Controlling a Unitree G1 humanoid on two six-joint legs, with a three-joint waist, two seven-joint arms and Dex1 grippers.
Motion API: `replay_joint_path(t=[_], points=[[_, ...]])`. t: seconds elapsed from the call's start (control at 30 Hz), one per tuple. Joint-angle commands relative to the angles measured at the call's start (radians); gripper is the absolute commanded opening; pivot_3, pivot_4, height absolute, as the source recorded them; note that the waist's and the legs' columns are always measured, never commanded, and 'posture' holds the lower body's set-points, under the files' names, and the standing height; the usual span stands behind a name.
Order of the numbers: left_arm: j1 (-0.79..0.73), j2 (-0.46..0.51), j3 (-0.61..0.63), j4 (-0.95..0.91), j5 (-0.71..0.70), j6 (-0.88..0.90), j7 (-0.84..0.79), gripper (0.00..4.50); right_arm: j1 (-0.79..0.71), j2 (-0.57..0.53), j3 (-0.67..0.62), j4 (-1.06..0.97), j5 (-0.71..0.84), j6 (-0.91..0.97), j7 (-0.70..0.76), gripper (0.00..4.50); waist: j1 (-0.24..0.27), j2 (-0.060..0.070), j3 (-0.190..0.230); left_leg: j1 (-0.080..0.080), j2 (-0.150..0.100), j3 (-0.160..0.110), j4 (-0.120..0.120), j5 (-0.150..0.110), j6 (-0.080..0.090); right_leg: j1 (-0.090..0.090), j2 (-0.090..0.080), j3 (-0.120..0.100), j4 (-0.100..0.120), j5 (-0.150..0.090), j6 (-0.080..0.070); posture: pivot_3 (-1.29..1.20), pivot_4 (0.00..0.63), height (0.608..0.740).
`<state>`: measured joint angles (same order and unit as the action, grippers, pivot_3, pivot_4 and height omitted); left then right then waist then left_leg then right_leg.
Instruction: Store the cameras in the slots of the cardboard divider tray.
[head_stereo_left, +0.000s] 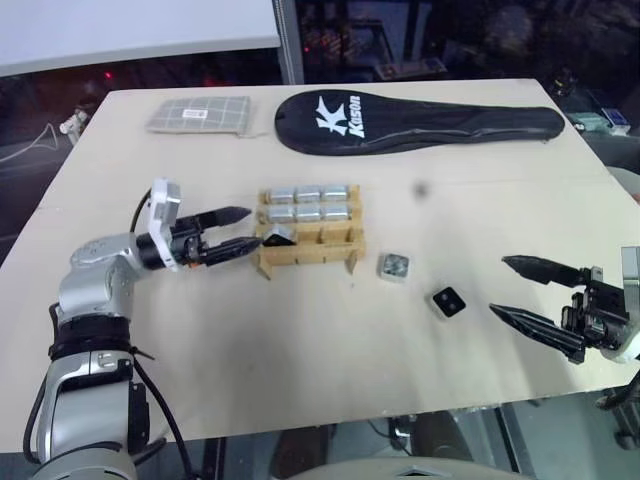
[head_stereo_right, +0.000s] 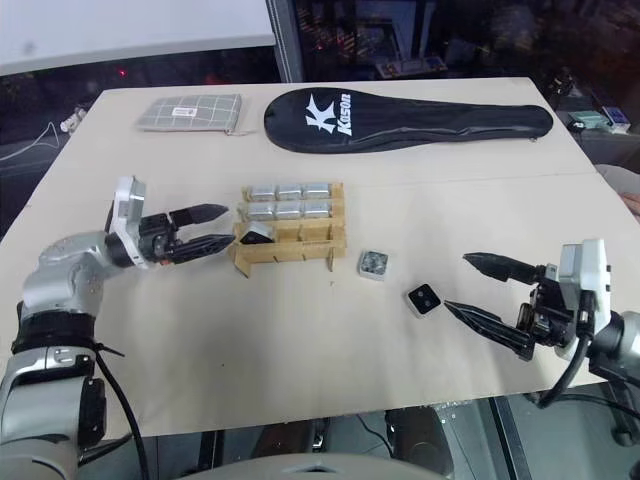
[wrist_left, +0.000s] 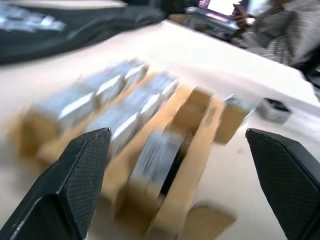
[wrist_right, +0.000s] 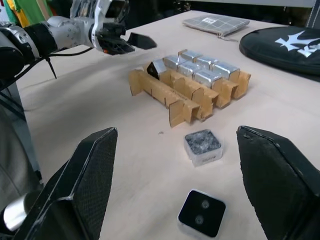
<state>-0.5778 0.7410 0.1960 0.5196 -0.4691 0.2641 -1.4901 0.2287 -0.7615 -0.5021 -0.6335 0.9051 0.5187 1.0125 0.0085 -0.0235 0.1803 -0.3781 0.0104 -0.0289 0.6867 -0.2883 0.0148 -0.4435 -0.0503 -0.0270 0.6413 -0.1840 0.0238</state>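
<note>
cameras still loose on our table (head_stereo_left: 330, 350) number two: a silvery grey camera (head_stereo_left: 393, 266) just off the cardboard divider tray (head_stereo_left: 308, 250), and a black-faced camera (head_stereo_left: 449, 301) a little further toward our right gripper (head_stereo_left: 520, 292). a tilted camera (head_stereo_left: 276, 237) leans in the tray's near corner slot, with six silvery blocks (head_stereo_left: 311, 203) filling the two far rows. our left gripper (head_stereo_left: 243, 230) hovers beside that corner, fingers spread wide and empty. our right one is parted too, gripping nothing, well apart from the tray.
</note>
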Motion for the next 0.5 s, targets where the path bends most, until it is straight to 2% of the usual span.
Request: replay_joint_path(t=[0.03, 0.2, 0.5], points=[[-0.077, 0.010, -0.059, 0.013, 0.053, -0.073, -0.049, 4.50, 0.003, -0.015, -0.004, -0.029, 0.022, -0.004, 0.003, 3.75, 0.005, 0.000, 0.000, 0.000, 0.000, 0.000, 0.000, 0.000, 0.000, 0.000, 0.000, 0.000, 0.000, 0.000, 0.000, 0.00, 0.150, 0.740], [-0.225, -0.014, -0.164, 0.163, 0.168, -0.210, -0.101, 4.50, 0.028, -0.011, -0.008, -0.022, 0.006, -0.025, 0.014, 3.75, 0.006, 0.000, 0.000, 0.000, 0.000, 0.000, 0.000, 0.000, 0.000, 0.000, 0.000, 0.000, 0.000, 0.000, 0.000, 0.00, 0.150, 0.740], [-0.370, 0.033, -0.385, 0.343, 0.206, -0.346, -0.124, 4.50, 0.122, 0.019, -0.031, -0.039, -0.016, -0.078, 0.014, 3.75, -0.003, 0.000, 0.000, -0.001, 0.000, 0.000, 0.000, 0.000, 0.000, 0.000, 0.001, 0.001, 0.000, 0.000, 0.000, 0.00, 0.150, 0.740]])
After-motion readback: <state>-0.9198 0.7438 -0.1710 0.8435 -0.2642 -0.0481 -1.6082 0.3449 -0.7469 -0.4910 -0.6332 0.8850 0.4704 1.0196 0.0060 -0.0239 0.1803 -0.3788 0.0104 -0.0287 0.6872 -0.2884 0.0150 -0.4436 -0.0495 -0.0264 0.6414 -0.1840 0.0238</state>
